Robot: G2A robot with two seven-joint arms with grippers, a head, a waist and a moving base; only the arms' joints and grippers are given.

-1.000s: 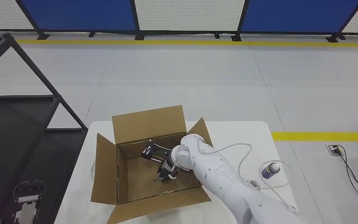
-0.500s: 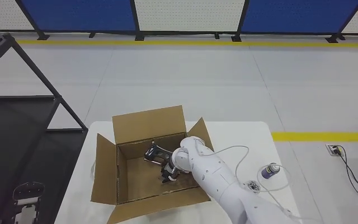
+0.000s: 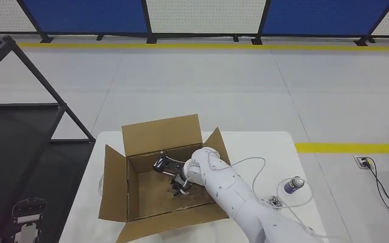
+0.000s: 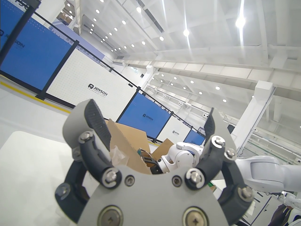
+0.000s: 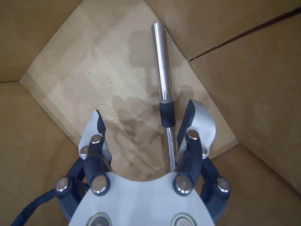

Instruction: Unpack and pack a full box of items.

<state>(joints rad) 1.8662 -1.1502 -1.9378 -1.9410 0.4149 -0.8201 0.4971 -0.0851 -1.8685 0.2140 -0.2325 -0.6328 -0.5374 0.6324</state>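
Note:
An open cardboard box [image 3: 161,173] stands on the white table [image 3: 255,146]. My right gripper [image 3: 179,186] is down inside it, low over the box floor. In the right wrist view the right gripper [image 5: 144,116] is open. A shiny metal rod [image 5: 161,66] with a black collar [image 5: 167,115] lies on the box floor [image 5: 94,66] between the fingers, close beside one finger [image 5: 191,116]. My left gripper [image 4: 152,116] is open with nothing in it and tilts upward toward the ceiling, beside the box [image 4: 124,142].
A purple can [image 3: 295,184] stands at the table's right side, with a thin cable [image 3: 261,167] looping near it. The box flaps [image 3: 114,185] stand up around the opening. A black rack [image 3: 36,133] stands left of the table.
The right arm has shifted slightly to the left inside the box, its gripper staying low over the box floor.

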